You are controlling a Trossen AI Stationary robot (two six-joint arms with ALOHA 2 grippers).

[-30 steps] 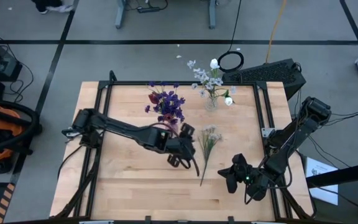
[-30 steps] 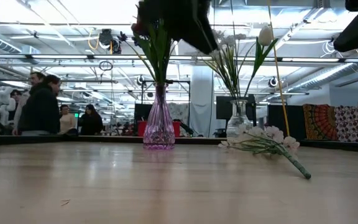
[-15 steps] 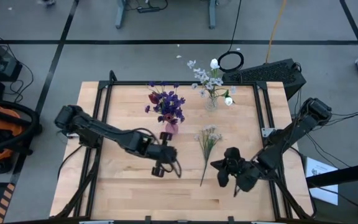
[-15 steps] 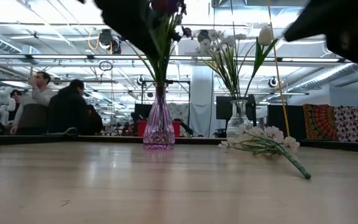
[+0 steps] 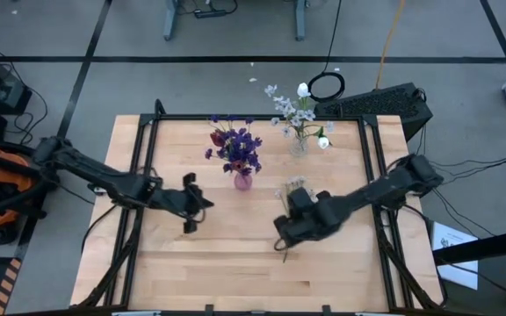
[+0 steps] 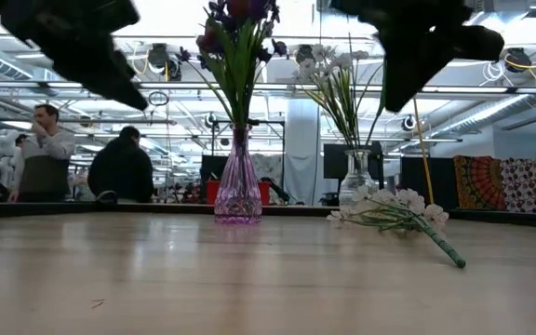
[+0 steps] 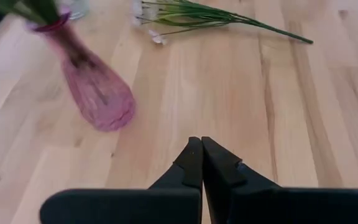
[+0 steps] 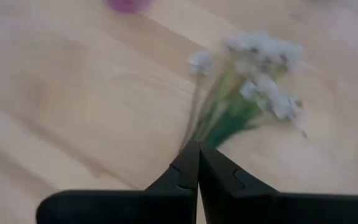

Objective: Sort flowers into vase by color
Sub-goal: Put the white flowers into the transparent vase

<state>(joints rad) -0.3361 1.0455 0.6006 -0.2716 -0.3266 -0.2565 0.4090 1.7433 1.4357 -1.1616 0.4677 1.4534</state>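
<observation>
A pink vase (image 5: 242, 180) holding purple blossoms and a dark red flower (image 5: 234, 145) stands at the table's middle back. To its right, a clear vase (image 5: 299, 145) holds white flowers (image 6: 342, 79). A spray of tiny white blossoms (image 6: 394, 207) lies flat on the table, its stem end (image 5: 284, 255) toward the near edge. My right gripper (image 8: 197, 144) is shut and hovers above the spray's stem, hiding part of it in the high view; the low view shows it well above the table. Left of the pink vase, my left gripper (image 7: 201, 142) is shut and holds nothing.
Black frame rails (image 5: 148, 132) run along the table's left and right sides. Bare wood lies along the near edge (image 5: 235, 281). People (image 6: 124, 169) stand in the room beyond the far edge.
My left gripper has drawn away from the pink vase toward the table's left edge, and its fingers have shut. My right gripper has swung from the near right corner toward the table's middle and now stands over the lying spray. The spray and both vases have stayed in place.
</observation>
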